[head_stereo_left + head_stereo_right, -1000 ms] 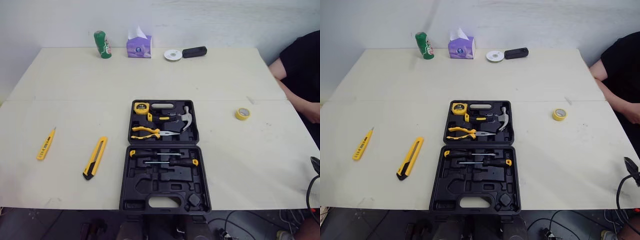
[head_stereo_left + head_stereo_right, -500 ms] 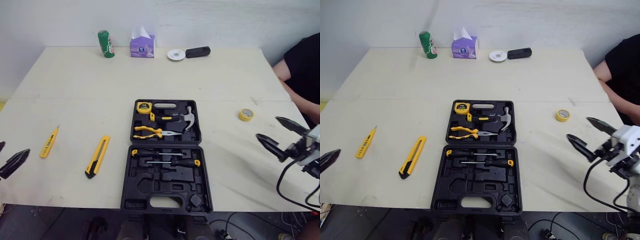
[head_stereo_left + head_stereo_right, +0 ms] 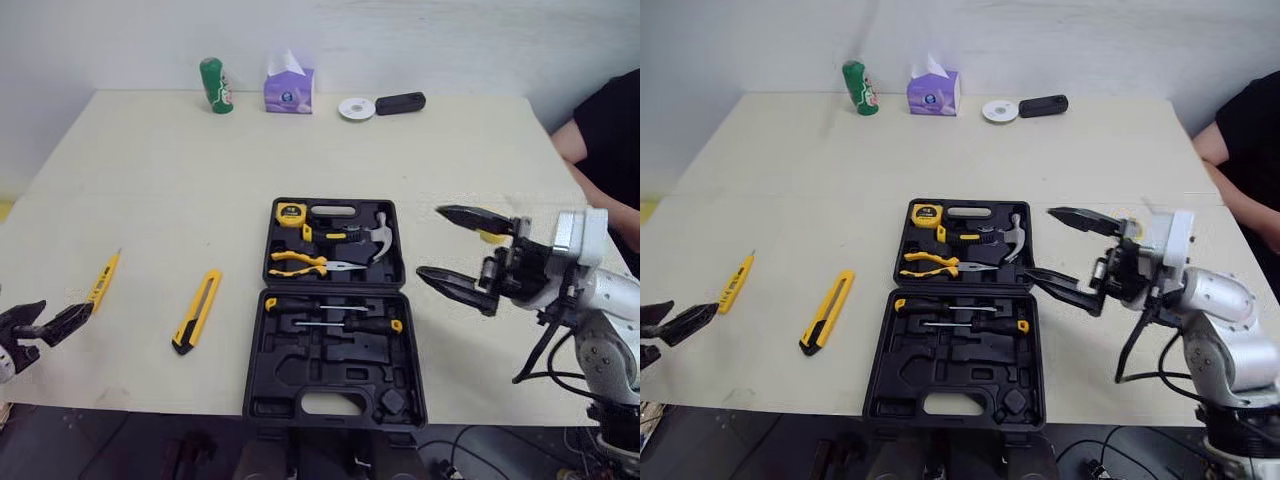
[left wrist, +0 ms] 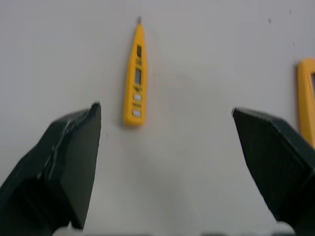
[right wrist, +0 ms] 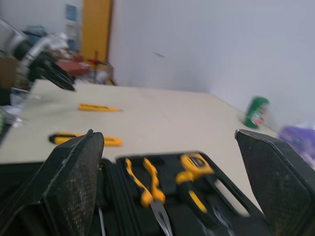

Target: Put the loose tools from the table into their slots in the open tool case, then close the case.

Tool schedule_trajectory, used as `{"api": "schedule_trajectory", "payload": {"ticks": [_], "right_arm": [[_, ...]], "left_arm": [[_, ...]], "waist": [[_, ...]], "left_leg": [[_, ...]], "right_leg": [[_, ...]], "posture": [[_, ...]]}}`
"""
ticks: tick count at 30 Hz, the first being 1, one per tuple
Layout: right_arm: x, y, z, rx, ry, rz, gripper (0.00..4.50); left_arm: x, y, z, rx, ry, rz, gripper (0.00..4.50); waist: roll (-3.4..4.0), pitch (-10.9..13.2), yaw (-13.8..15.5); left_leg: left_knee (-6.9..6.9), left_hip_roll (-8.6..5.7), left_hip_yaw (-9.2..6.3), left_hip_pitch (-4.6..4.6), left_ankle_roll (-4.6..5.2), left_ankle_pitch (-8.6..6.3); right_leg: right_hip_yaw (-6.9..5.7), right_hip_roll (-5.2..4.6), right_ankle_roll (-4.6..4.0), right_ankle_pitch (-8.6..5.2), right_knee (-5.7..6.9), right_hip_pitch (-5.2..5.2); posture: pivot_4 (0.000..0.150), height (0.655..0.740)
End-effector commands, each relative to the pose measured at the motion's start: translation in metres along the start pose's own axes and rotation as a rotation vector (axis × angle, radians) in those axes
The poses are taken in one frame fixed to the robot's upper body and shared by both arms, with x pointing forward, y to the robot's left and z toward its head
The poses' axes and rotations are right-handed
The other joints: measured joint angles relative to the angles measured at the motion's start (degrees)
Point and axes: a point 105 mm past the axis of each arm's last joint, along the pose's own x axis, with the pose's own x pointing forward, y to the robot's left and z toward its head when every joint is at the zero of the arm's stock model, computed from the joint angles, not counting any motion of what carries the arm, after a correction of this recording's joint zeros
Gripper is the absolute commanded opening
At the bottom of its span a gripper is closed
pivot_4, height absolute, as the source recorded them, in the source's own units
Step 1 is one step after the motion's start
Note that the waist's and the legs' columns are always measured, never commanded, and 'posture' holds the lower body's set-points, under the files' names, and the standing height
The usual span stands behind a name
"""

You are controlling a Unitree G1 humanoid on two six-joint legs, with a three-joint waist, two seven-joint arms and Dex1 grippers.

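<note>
One table: big pale top (image 3: 150, 180), and all the action sits on it.
Tool case: lying open at the near middle (image 3: 268, 385), lid half flat towards the far side, several moulded slots in the near half bare.
Person: a black sleeve (image 3: 610, 120) at the far right edge.
Right gripper: up over the table just right of the case (image 3: 430, 241), fingers spread wide, tips aimed at the case, nothing between them.
Left gripper: low at the near left edge (image 4: 165, 108), fingers well apart and empty.
Hammer: seated in the far half, right side (image 3: 375, 235).
Pliers: yellow grips, in the far half just beside the hinge (image 3: 300, 263).
Screwdrivers: lying across the near half, just below the hinge (image 3: 340, 325).
Utility knife: yellow and black, loose on the table left of the case (image 3: 196, 311), well apart from both grippers.
Tester pen: yellow, loose further left (image 3: 103, 280); the left wrist view has it ahead of the spread fingers, not touching.
Tape measure: yellow, far left corner of the case (image 3: 288, 212).
Back edge: green can (image 3: 215, 85), purple tissue box (image 3: 288, 88).
</note>
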Motion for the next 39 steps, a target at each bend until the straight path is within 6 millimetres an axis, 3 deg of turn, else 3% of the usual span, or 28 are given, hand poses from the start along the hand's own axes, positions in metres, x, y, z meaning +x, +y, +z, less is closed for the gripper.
{"api": "schedule_trajectory", "payload": {"ticks": [1, 11, 19, 27, 33, 35, 39], "right_arm": [[0.016, 0.007, 0.014, -0.027, -0.063, 0.063, 4.41], [0.032, 0.018, 0.008, 0.001, -0.065, 0.142, 4.41], [0.022, 0.012, -0.002, -0.007, -0.002, 0.104, 4.41], [0.023, 0.016, -0.008, 0.006, 0.017, 0.155, 4.41], [0.023, 0.015, -0.009, -0.004, 0.017, 0.15, 4.41], [0.024, 0.016, -0.01, -0.006, 0.016, 0.152, 4.41], [0.026, 0.012, -0.004, 0.004, -0.014, 0.123, 4.5]], "left_arm": [[0.007, 0.011, 0.011, 0.016, 0.009, 0.099, 4.5], [0.045, 0.01, 0.012, 0.076, 0.112, 0.086, 4.5], [0.072, 0.011, 0.007, 0.084, 0.164, 0.09, 4.5], [0.085, 0.004, -0.006, 0.087, 0.263, 0.051, 4.5], [0.089, 0.006, -0.001, 0.076, 0.235, 0.074, 4.5], [0.089, 0.001, -0.01, 0.074, 0.282, 0.035, 4.5], [0.089, 0.001, -0.018, 0.07, 0.316, 0.03, 3.19]], "waist": [[-0.03, -0.01, 0.06], [-0.18, -0.01, -0.21], [-0.26, 0.02, -0.2], [-0.29, 0.01, -0.23], [-0.3, 0.01, -0.14], [-0.3, 0.01, -0.14], [-0.29, 0.01, -0.2]], "left_leg": [[0.0, -0.01, -0.01, -0.01, 0.0, 0.0], [0.01, -0.07, 0.04, -0.03, 0.14, 0.05], [0.02, -0.06, 0.07, -0.04, 0.33, 0.17], [0.02, -0.07, 0.08, -0.03, 0.35, 0.19], [0.04, -0.09, 0.06, -0.02, 0.36, 0.2], [0.04, -0.09, 0.06, -0.01, 0.36, 0.21], [0.05, -0.09, 0.07, 0.03, 0.35, 0.22]], "right_leg": [[-0.01, 0.0, 0.0, 0.0, 0.0, 0.0], [-0.01, -0.01, 0.01, 0.01, 0.13, -0.01], [-0.02, 0.01, 0.01, 0.01, 0.23, -0.03], [-0.02, 0.01, 0.02, 0.01, 0.28, -0.03], [-0.02, -0.01, 0.02, 0.01, 0.31, -0.01], [-0.02, -0.01, 0.02, 0.01, 0.32, -0.01], [-0.01, -0.01, 0.02, 0.01, 0.34, 0.0]], "posture": [[0.15, 0.74], [0.15, 0.74], [0.15, 0.74], [0.15, 0.74], [0.15, 0.74], [0.15, 0.74], [0.15, 0.74]]}}
